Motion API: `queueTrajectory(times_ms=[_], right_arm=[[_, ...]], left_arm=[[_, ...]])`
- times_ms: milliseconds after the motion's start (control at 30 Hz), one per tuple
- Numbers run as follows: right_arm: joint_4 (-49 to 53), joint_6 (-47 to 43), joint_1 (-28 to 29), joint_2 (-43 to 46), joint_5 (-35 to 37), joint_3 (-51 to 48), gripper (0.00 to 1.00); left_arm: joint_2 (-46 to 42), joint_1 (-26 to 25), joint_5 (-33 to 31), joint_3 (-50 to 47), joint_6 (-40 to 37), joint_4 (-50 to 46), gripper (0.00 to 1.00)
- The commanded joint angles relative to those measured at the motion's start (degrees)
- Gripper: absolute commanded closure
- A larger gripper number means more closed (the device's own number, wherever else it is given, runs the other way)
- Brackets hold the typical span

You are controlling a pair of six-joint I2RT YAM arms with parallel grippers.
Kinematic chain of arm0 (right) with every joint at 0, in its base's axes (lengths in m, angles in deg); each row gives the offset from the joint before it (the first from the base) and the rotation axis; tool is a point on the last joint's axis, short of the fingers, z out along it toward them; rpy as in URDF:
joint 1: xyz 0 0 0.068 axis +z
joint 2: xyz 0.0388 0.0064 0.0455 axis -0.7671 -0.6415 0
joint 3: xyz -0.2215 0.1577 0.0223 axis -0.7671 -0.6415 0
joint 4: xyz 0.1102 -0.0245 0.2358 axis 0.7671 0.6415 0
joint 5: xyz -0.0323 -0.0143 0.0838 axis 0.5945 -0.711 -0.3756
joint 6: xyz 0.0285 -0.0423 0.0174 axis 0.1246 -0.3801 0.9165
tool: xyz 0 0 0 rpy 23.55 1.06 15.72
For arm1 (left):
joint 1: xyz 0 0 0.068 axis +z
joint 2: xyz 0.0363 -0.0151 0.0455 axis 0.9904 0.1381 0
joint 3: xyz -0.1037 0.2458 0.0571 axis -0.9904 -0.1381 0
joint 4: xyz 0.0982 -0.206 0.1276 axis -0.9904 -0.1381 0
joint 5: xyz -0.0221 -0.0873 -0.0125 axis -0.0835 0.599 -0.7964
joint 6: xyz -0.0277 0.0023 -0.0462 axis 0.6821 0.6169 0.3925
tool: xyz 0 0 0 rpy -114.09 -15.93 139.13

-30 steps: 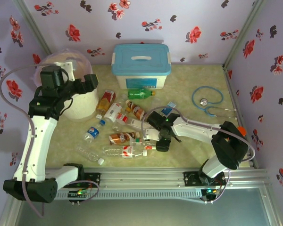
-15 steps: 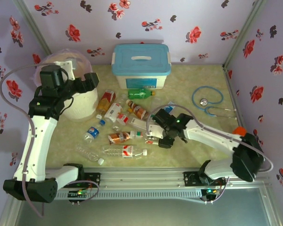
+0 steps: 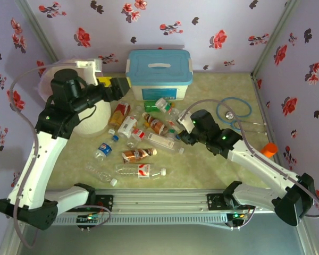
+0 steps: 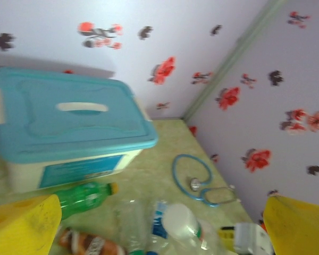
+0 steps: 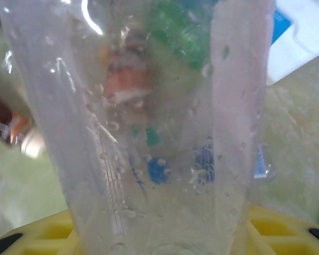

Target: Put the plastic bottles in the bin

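Several plastic bottles (image 3: 139, 154) lie in a loose pile on the table in front of the bin (image 3: 93, 120), a white bucket partly hidden behind my left arm. Raised above the pile's right end, my right gripper (image 3: 182, 124) is shut on a clear plastic bottle (image 3: 168, 108) with a white cap. That clear bottle (image 5: 149, 133) stands between the yellow fingers (image 5: 37, 234) in the right wrist view. My left gripper (image 3: 117, 86) hangs open between the bin and the blue-lidded box. Its yellow fingers (image 4: 21, 226) hold nothing, and the lifted bottle (image 4: 182, 226) and a green bottle (image 4: 85, 196) show below them.
A white box with a light-blue lid (image 3: 159, 71) stands at the back centre. A blue stethoscope (image 3: 234, 111) lies at the right, and an orange cylinder (image 3: 269, 149) stands near the right wall. Flowered walls close in three sides.
My right gripper has closed on the clear bottle and lifted it from the pile toward the back. My left gripper has swung right from over the bin toward the box.
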Motion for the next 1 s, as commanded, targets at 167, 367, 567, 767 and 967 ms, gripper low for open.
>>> queueTrajectory(times_ms=[167,367,567,767,967], right_arm=[[-23.15,16.75,-0.29,-0.7,1.43,-2.57,0.74],[-26.58,19.31,-0.16,-1.57,-2.38,-3.23,0.73],[-30.09,21.02,0.14,-3.36,-3.82,-4.18,0.73],[-32.87,22.15,0.23,-3.51,-6.37,-4.83,0.73],[-35.19,24.45,0.26,-3.81,-8.11,-5.47,0.73]], left_arm=[[10.37,-9.22,0.61,-0.65,4.53,11.22,0.0],[15.94,-12.68,-0.41,-0.58,5.52,15.06,0.01],[20.14,-15.32,-0.14,0.12,6.03,16.4,0.01],[22.39,-15.71,-0.25,0.63,6.89,17.91,0.11],[24.37,-15.76,-0.78,1.65,6.31,18.35,0.17]])
